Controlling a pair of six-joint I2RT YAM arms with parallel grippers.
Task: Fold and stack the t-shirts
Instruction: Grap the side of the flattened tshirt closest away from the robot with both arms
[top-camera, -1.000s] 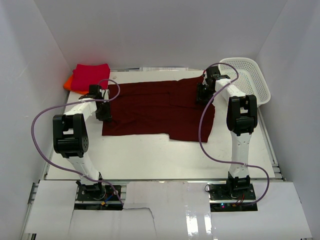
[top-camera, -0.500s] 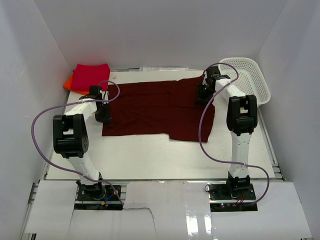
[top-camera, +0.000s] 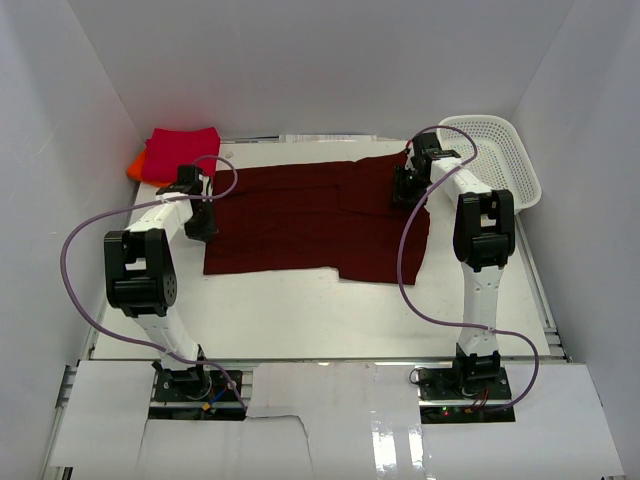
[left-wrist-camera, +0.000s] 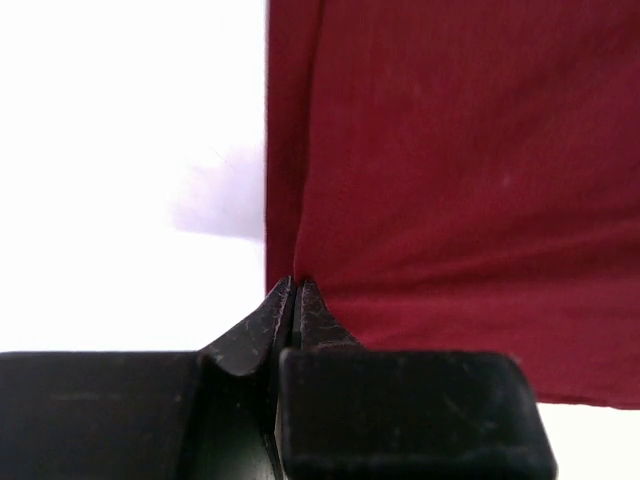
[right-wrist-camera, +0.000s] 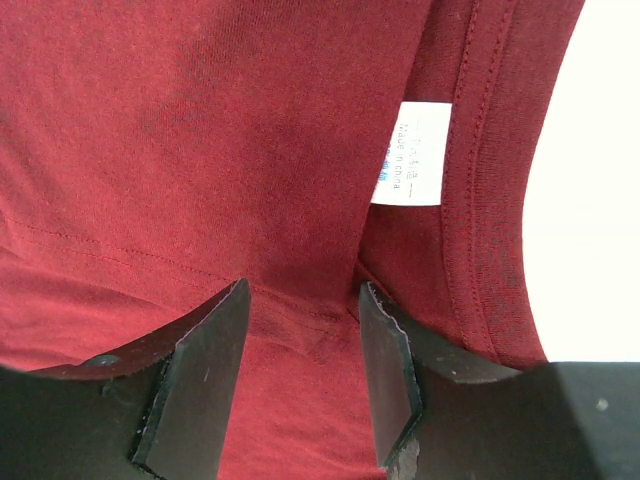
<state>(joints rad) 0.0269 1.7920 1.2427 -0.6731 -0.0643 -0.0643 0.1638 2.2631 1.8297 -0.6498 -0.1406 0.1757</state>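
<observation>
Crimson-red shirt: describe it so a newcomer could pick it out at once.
Start at the white table, where a large maroon shirt lies spread out. Go to the far-left corner: the crimson-red shirt lies folded there, on top of an orange shirt. It is brighter than the maroon one and is the pile's top layer.

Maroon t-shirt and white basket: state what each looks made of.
The maroon t-shirt: soft knit cloth, probably cotton jersey, matte; fine knit texture, stitched seams and limp creases show. The basket: likely rigid moulded plastic, sheen unclear; even lattice of holes, smooth rim.
</observation>
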